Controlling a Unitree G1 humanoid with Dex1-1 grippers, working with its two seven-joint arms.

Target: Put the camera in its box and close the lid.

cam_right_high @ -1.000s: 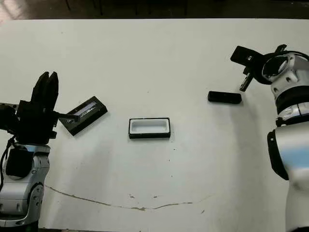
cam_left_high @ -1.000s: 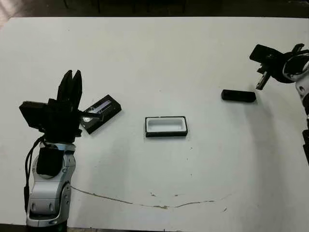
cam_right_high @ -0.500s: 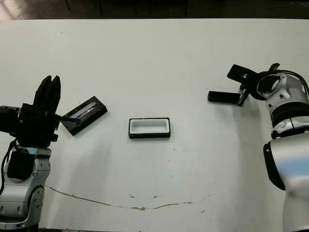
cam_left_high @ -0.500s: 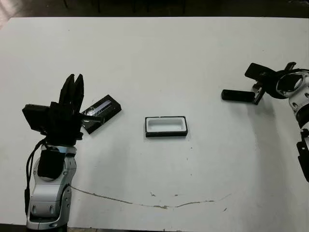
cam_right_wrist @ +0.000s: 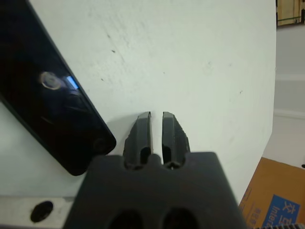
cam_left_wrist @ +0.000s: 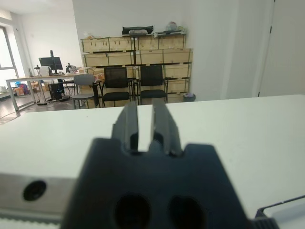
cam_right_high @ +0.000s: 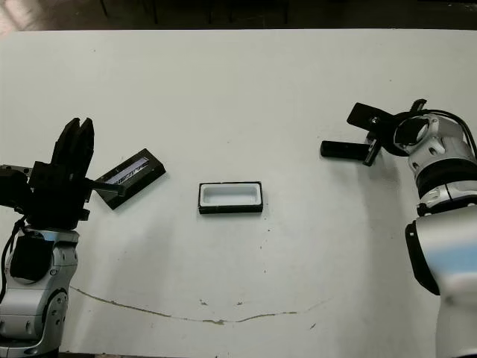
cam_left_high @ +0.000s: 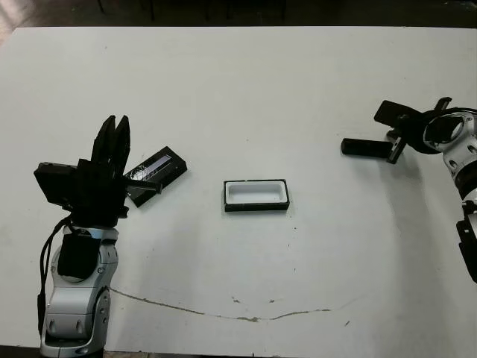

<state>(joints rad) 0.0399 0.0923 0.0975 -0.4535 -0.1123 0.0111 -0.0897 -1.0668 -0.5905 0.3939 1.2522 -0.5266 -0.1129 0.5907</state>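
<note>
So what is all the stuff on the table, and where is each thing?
camera: one, black, flat on the table at the robot's right, next to the right gripper.
box: one, black outside with white lining, open and empty, near the middle of the table.
lid: one, black with a shiny stripe, lying at an angle on the robot's left, off the box.
table: one, white, with a thin brownish crack line along the near part.
room in the left wrist view: chairs, stacked crates and desks beyond the table.
left gripper: one, black, beside the lid, holding nothing.
right gripper: one, black, fingers nearly together at the camera's end, not around it.
</note>
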